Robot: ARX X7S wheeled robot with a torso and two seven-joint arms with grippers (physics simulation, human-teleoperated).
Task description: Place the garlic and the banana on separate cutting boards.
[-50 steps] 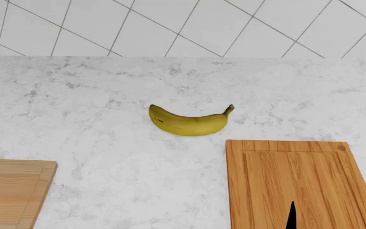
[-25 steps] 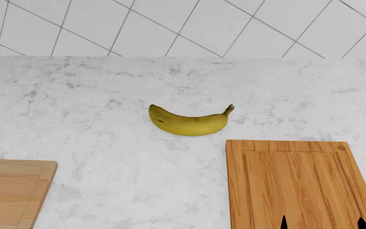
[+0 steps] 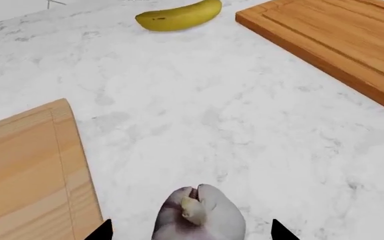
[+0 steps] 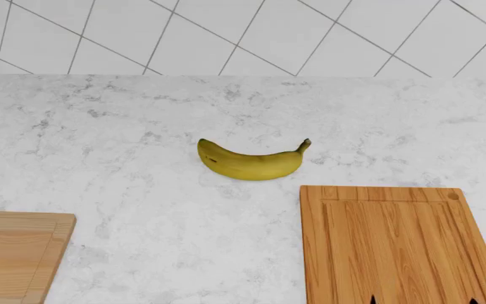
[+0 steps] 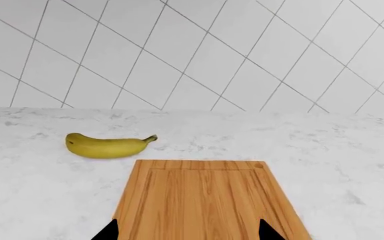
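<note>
Marble countertop (image 4: 124,126), white with grey veining, fills most of the head view, with a white tiled wall (image 4: 226,35) across the top of the frame. The banana (image 4: 250,161) lies on bare marble just above the centre of the frame, its curve sagging toward the viewer and its dark stem at its right end. Below and to the right of it, apart from it, the darker orange-brown cutting board (image 4: 395,244) runs down to the lower edge. The pale tan cutting board (image 4: 15,253) sits in the lower left corner, cut off by the frame.

In the left wrist view, the garlic (image 3: 200,212) rests on the marble at the bottom centre of the frame, just beside the edge of the pale board, not on it. The left gripper (image 3: 190,231) has its dark fingertips (image 3: 104,231) spread wide on either side of the bulb, with clear gaps between them and it.

In the right wrist view, the right gripper (image 5: 188,231) hangs above the near end of the orange-brown board, its two tips set wide apart with nothing between them. The banana lies left of centre there, beyond the board's far left corner.
</note>
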